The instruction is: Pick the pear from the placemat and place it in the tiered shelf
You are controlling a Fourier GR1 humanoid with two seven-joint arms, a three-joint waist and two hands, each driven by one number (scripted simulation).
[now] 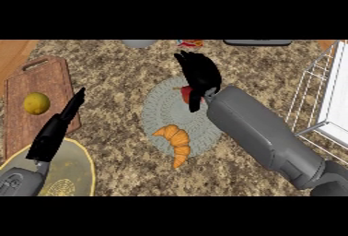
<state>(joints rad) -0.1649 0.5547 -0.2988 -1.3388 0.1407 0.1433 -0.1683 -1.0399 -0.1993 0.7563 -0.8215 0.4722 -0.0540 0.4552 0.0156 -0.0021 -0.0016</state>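
The right hand (198,73) was over the far part of the round grey placemat (159,108), its fingers stretched out open over the reddish pear (186,94), most of which they hid. A croissant (176,142) lay on the placemat's near part, and the white wire tiered shelf (325,99) stood well apart at the right edge. The left hand (58,126) showed at the lower left with straight fingers, holding nothing, beside a wooden cutting board (37,78) bearing a lemon (37,103).

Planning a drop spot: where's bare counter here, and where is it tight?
Free: counter between cutting board and placemat; also between right hand and tiered shelf. Crowded: placemat, with croissant, red fruit under the hand. Left hand overlaps board's edge.
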